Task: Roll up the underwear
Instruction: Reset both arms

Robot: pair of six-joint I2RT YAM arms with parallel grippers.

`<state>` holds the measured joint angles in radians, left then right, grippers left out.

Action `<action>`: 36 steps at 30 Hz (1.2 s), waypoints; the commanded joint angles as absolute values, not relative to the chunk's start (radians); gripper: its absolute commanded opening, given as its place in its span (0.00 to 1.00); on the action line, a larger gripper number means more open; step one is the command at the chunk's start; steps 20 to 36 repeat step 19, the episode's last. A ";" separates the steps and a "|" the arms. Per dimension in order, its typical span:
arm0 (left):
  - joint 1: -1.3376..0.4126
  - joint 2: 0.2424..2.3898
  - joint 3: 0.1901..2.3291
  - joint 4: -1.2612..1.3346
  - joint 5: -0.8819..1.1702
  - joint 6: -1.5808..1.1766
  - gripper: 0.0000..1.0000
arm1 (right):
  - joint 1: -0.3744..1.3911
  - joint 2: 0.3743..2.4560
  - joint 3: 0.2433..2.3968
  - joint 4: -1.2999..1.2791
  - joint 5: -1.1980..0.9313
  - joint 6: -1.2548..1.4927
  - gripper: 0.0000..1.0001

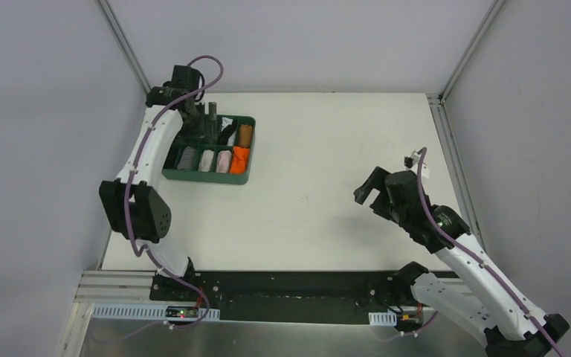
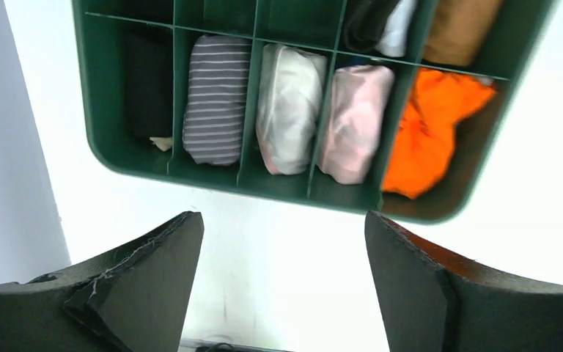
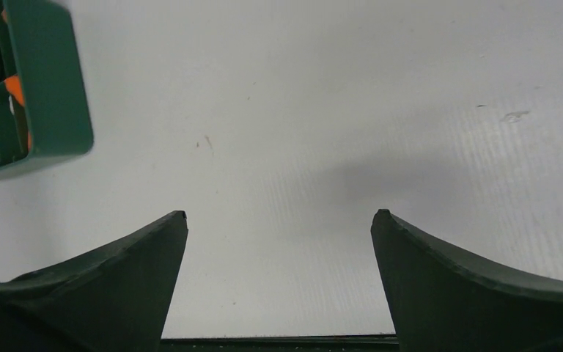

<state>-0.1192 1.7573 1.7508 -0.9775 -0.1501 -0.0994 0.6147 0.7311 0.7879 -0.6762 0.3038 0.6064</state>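
Both underwear rolls, the pale roll (image 2: 289, 110) and the pink roll (image 2: 355, 121), sit side by side between dividers in the green tray (image 2: 212, 180). The left gripper (image 2: 282, 227) hangs above the tray, jaws spread wide. The right gripper (image 3: 278, 220), also spread, is well right of the tray over bare table (image 3: 337, 110).

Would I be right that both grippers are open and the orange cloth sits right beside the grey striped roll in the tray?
Not quite: the orange cloth sits beside the pale pink roll; a white roll too separates it from the grey striped roll, as the left wrist view shows. The left gripper and right gripper are indeed open.
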 commanded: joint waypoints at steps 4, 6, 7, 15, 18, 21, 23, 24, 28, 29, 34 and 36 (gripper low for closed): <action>-0.130 1.477 1.630 -0.998 0.045 -0.222 0.83 | 0.615 0.787 0.976 -0.914 0.606 0.638 1.00; -0.133 1.395 1.570 -0.984 0.103 -0.247 0.83 | 0.614 0.777 0.993 -0.941 0.632 0.633 1.00; -0.136 1.359 1.536 -0.977 0.123 -0.266 0.81 | 0.614 0.767 0.995 -0.945 0.637 0.629 1.00; -0.144 1.145 1.323 -0.927 0.282 -0.298 0.77 | 0.614 0.652 0.970 -0.961 0.661 0.613 1.00; -0.145 1.106 1.296 -0.921 0.310 -0.298 0.80 | 0.614 0.636 0.951 -0.957 0.623 0.597 1.00; -0.144 1.097 1.293 -0.918 0.318 -0.296 0.82 | 0.614 0.635 0.949 -0.960 0.618 0.602 1.00; -0.144 1.097 1.293 -0.918 0.318 -0.296 0.82 | 0.614 0.635 0.949 -0.960 0.618 0.602 1.00; -0.144 1.097 1.293 -0.918 0.318 -0.296 0.82 | 0.614 0.635 0.949 -0.960 0.618 0.602 1.00; -0.144 1.097 1.293 -0.918 0.318 -0.296 0.82 | 0.614 0.635 0.949 -0.960 0.618 0.602 1.00; -0.144 1.097 1.293 -0.918 0.318 -0.296 0.82 | 0.614 0.635 0.949 -0.960 0.618 0.602 1.00; -0.144 1.097 1.293 -0.918 0.318 -0.296 0.82 | 0.614 0.635 0.949 -0.960 0.618 0.602 1.00; -0.144 1.097 1.293 -0.918 0.318 -0.296 0.82 | 0.614 0.635 0.949 -0.960 0.618 0.602 1.00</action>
